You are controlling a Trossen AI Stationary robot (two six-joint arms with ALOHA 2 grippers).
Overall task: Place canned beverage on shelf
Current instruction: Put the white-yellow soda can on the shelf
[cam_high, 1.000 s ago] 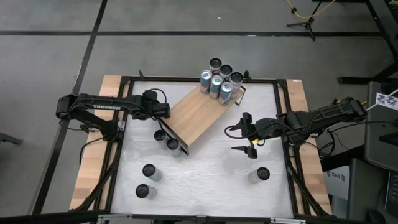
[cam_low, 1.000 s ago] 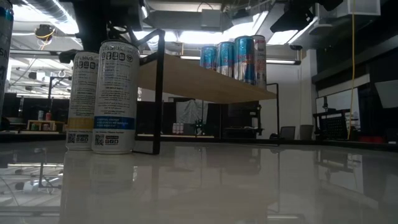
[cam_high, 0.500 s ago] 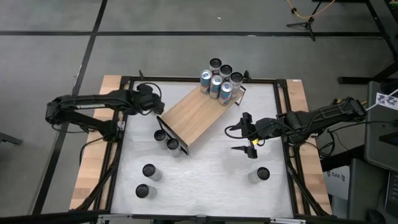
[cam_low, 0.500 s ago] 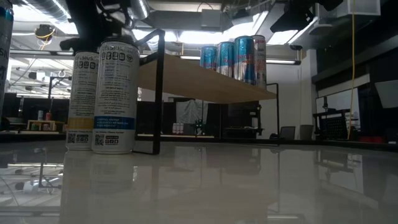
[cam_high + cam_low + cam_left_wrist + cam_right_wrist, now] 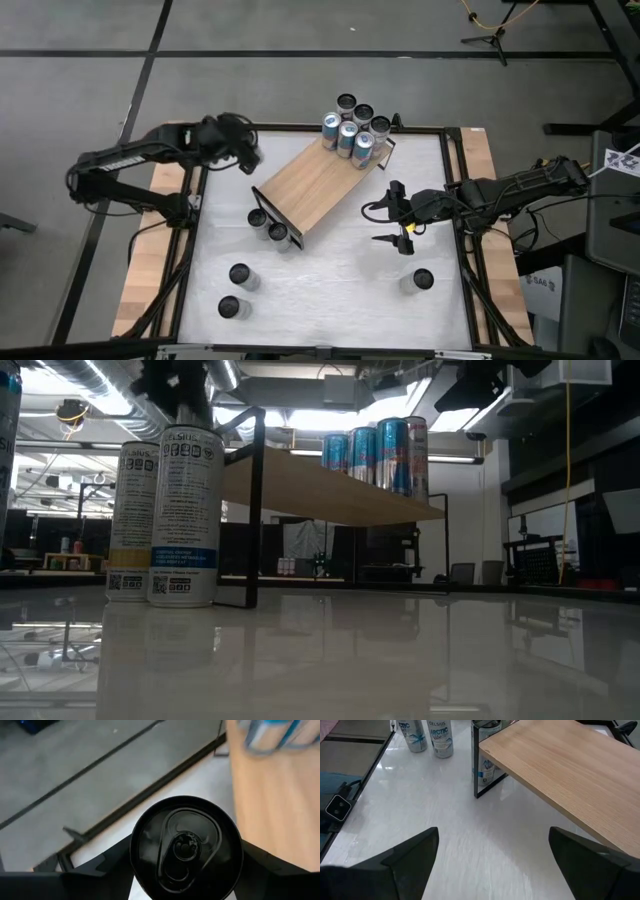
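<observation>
6 cans (image 5: pixel 352 128) already stand in a cluster on the far end of the shelf (image 5: pixel 320 185), the long light-brown board that lies slanted across the white table (image 5: pixel 340 280), and its near end is bare. I judge the step in hand to be the carry: a seventh can is on its way to the board, not yet set down. The next move calls for swinging it right over the open wood, keeping it upright, lowering it clear of the cluster, then spreading the fingers.

The left arm reaches from the left edge toward the table's far-left corner, elbow bent, with the left gripper (image 5: pixel 243 152) raised beside the shelf's left side. In its wrist view the 2 dark fingers (image 5: pixel 107 865) press on either side of a black can (image 5: pixel 186 847), seen from the top with its pull tab, so it is pinched on that can.

The right arm lies low along the right side, waiting, and the right gripper (image 5: pixel 390 215) points toward the shelf's near-right edge with its fingers spread wide and nothing between them.

2 cans (image 5: pixel 267 224) stand on the table just beside the shelf's near-left frame end. 2 more (image 5: pixel 234 290) stand near the near-left corner. 1 lone can (image 5: pixel 422 279) stands near the right.
</observation>
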